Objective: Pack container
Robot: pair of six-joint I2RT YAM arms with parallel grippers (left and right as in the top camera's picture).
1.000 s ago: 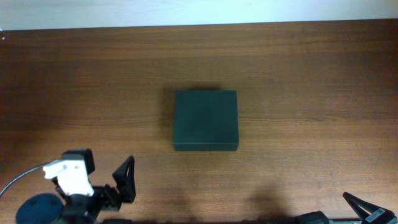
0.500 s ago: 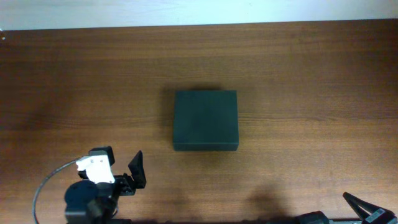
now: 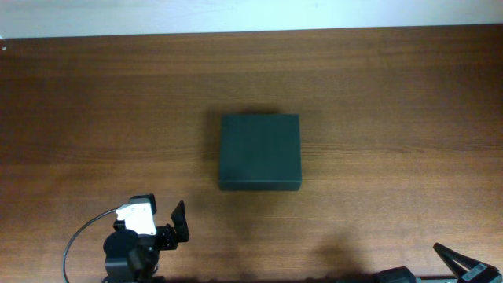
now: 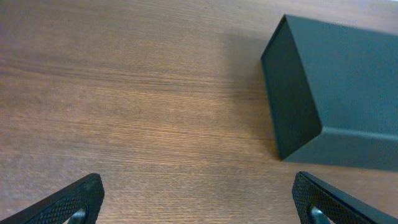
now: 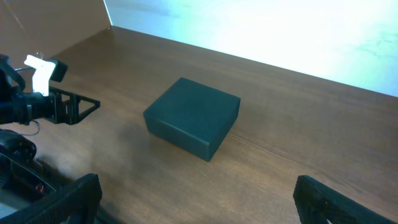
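Observation:
The container [image 3: 260, 152] is a dark green-black box with its lid shut, in the middle of the wooden table. It also shows at the upper right of the left wrist view [image 4: 336, 99] and in the middle of the right wrist view [image 5: 193, 118]. My left gripper [image 3: 174, 224] is open and empty, near the front left of the table, short of the box's front left corner; its fingertips frame bare wood [image 4: 199, 202]. My right gripper [image 5: 198, 199] is open and empty at the front right edge; only its tip shows overhead [image 3: 460, 263].
The wooden table [image 3: 377, 94] ends at a pale wall strip along the far edge. My left arm [image 5: 43, 102] with its white camera mount and cable shows at the left of the right wrist view.
My left arm has swung right and forward along the front edge, bringing its open gripper closer to the box's front left corner. The box and the right arm have not moved.

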